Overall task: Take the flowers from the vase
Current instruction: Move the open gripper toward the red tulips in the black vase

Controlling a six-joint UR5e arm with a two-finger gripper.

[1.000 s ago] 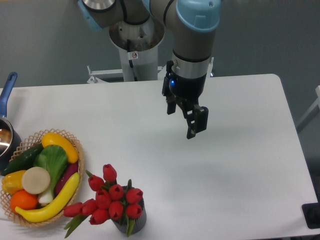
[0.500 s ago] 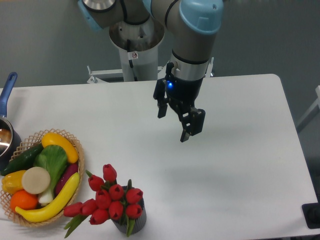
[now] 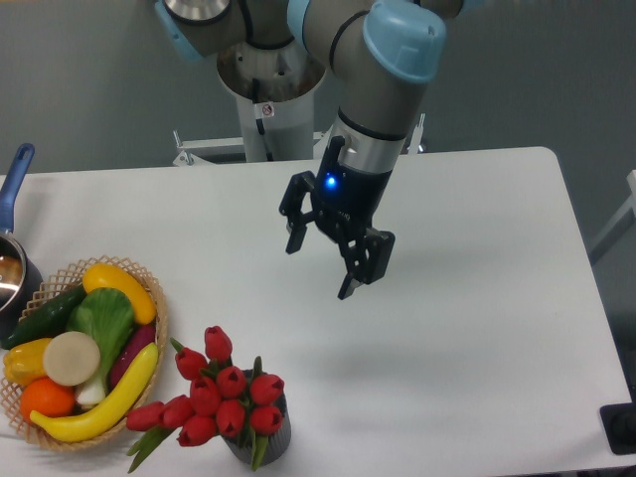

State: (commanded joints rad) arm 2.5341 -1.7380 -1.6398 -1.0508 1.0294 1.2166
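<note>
Black two-finger gripper [image 3: 320, 260] above the white table [image 3: 477, 298], jaws spread wide (holding nothing), red tulip flowers [image 3: 221, 397] in ribbed dark vase [image 3: 270, 443] well apart, lower left.

Flowers [image 3: 221, 397] in vase [image 3: 264, 442], right of basket [image 3: 159, 316]

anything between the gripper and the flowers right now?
Nothing. In the fixed camera view, only bare white table separates the open gripper from the flowers in the vase.

A wicker basket [image 3: 156, 328] of fruit and vegetables sits beside a blue-handled pot [image 3: 14, 260]
</note>
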